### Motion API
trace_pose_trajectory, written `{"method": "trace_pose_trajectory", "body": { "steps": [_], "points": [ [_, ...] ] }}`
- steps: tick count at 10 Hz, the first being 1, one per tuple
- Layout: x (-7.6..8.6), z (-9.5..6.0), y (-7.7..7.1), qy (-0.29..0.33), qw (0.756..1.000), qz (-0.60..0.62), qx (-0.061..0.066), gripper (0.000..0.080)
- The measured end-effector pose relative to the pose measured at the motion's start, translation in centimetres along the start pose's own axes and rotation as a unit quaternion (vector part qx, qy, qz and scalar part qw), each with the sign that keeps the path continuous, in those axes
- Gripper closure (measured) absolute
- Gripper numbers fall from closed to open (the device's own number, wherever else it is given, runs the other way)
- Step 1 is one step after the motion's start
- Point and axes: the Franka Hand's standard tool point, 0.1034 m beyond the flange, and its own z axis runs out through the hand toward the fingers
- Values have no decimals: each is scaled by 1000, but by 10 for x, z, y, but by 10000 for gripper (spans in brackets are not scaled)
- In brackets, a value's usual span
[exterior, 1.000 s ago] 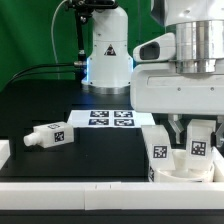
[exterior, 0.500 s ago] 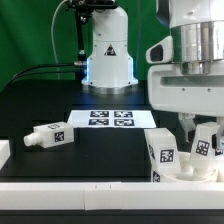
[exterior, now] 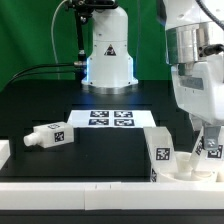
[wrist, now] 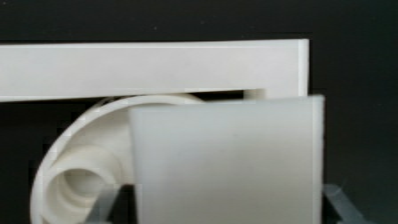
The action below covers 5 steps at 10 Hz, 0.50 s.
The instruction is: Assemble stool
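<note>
In the exterior view's lower right, the gripper (exterior: 209, 141) stood clamped on a stool leg (exterior: 213, 151) above the seat (exterior: 186, 172) — probably light, stiff, slick plastic, best held across its flat sides.

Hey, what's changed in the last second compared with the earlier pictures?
The gripper, shut on the held leg over the seat, turned about its upright axis and drifted slightly toward the exterior view's right. The leg twisted with it, so its tag has swung mostly out of sight. Nothing was let go. The standing leg shifted a little; the loose leg and marker board stayed put.
</note>
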Motion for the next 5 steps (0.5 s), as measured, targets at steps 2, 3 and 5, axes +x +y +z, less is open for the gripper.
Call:
{"method": "trace_pose_trajectory", "body": {
  "steps": [2, 3, 5],
  "points": [
    [-3, -2, 1, -10, 997, -72, -20, 365],
    [-2, -10, -7, -16, 989, -148, -17, 184],
    [-4, -27, -18, -26, 957, -289, -7, 159]
  ]
}}
